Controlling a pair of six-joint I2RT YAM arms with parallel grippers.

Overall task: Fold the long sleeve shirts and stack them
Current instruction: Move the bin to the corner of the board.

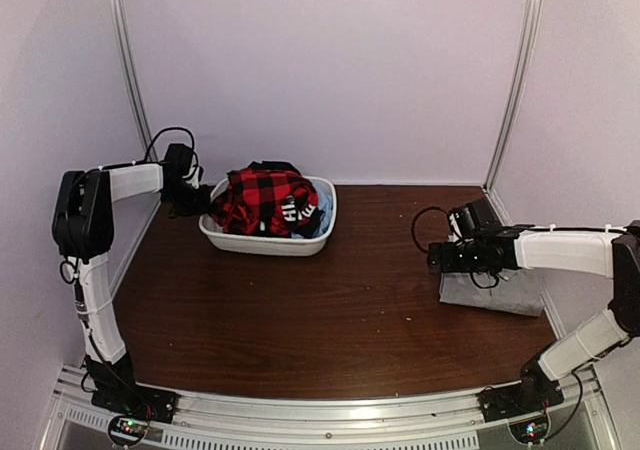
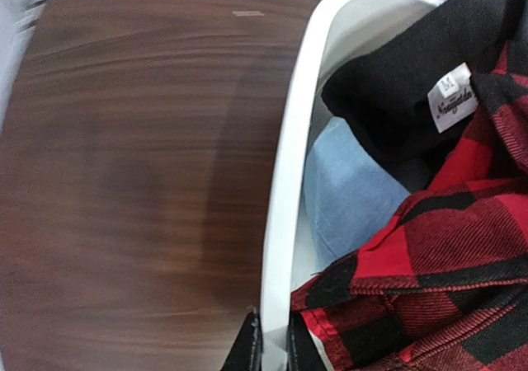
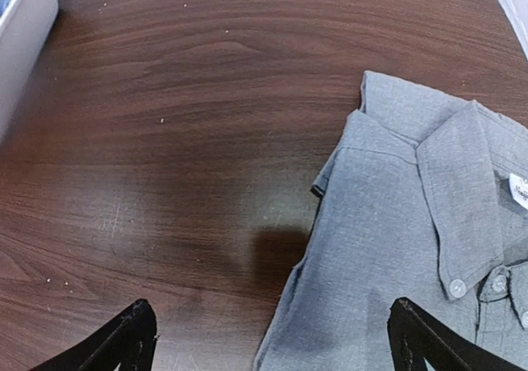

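Red shirt (image 2: pixel 445 255) lies bunched in tub (image 2: pixel 285 181), just beside left gripper (image 2: pixel 274 340), the nearer one, whose jaws pinch nearly shut on the tub's left rim. Grey shirt (image 3: pixel 412 247) lies under right gripper (image 3: pixel 280 338), wide open, empty

1. The tub (image 1: pixel 265 242) stands at the far left of the table (image 1: pixel 330 310).
2. The flannel shirt (image 1: pixel 262 198) lies heaped in the tub, over another cloth (image 2: pixel 346 190).
3. The folded shirt (image 1: pixel 500 295) lies at the right edge, well apart from the tub.
4. The left gripper (image 1: pixel 200 202) straddles the tub's left rim; the right gripper (image 1: pixel 437 258) hangs over the folded shirt's left edge.
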